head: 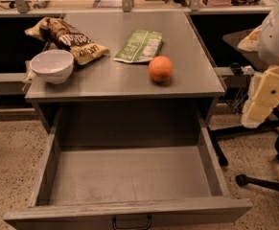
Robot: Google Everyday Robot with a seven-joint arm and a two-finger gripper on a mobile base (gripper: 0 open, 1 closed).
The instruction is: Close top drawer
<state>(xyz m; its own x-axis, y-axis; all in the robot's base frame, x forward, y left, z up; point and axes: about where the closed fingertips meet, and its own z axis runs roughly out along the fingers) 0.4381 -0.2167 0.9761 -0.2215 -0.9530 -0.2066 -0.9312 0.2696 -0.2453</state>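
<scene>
The top drawer [129, 176] is pulled far out of the grey table [129, 87] toward the camera. Its wide, deep box is empty inside. Its front panel [129, 213] runs along the bottom edge of the view, with a small dark bar handle [132, 223] at its middle. My gripper [255, 114] hangs at the right, beside the table's right front corner and above the floor. It is to the right of the drawer's right wall and touches nothing.
On the tabletop stand a white bowl [52, 65], a chip bag [67, 40], a green packet [140, 46] and an orange [160, 68]. An office chair base [263, 181] and a dark side table [239, 44] stand to the right. Speckled floor lies on both sides.
</scene>
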